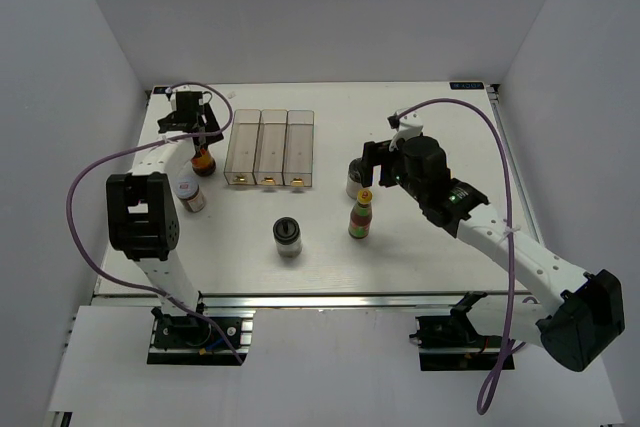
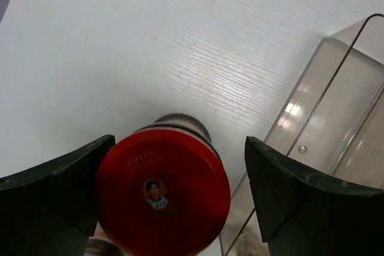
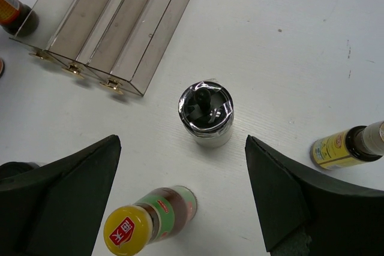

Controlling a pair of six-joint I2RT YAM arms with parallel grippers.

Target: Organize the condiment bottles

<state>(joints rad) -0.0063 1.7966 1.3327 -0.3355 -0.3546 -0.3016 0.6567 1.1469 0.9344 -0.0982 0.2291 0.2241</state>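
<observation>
The left gripper (image 2: 180,148) points down at a slant with its fingers spread wide. The red-capped bottle (image 2: 162,199) stands between them at the bottom of the wrist view. Its cap sits close to the finger at the frame's left, and I cannot tell whether they touch. The clear rack (image 2: 336,118) lies just beside it, along the right edge. In the overhead view the left arm (image 1: 150,207) rises from the lower left, folds at a bulky elbow and reaches to the upper left of the table (image 1: 420,257). A pale-capped bottle (image 1: 190,194) stands just below the red-capped one.

The right gripper (image 3: 183,139) is also wide apart and holds nothing, hanging over a black-capped jar (image 3: 206,114) in mid-frame. A yellow-capped bottle (image 3: 147,223) is at the bottom edge between the fingers, and a slim bottle (image 3: 345,147) is at the right edge. The right arm (image 1: 490,232) stretches diagonally from the lower right toward the centre, wrist bent down. Another black-capped jar (image 1: 288,237) stands alone at lower centre.
</observation>
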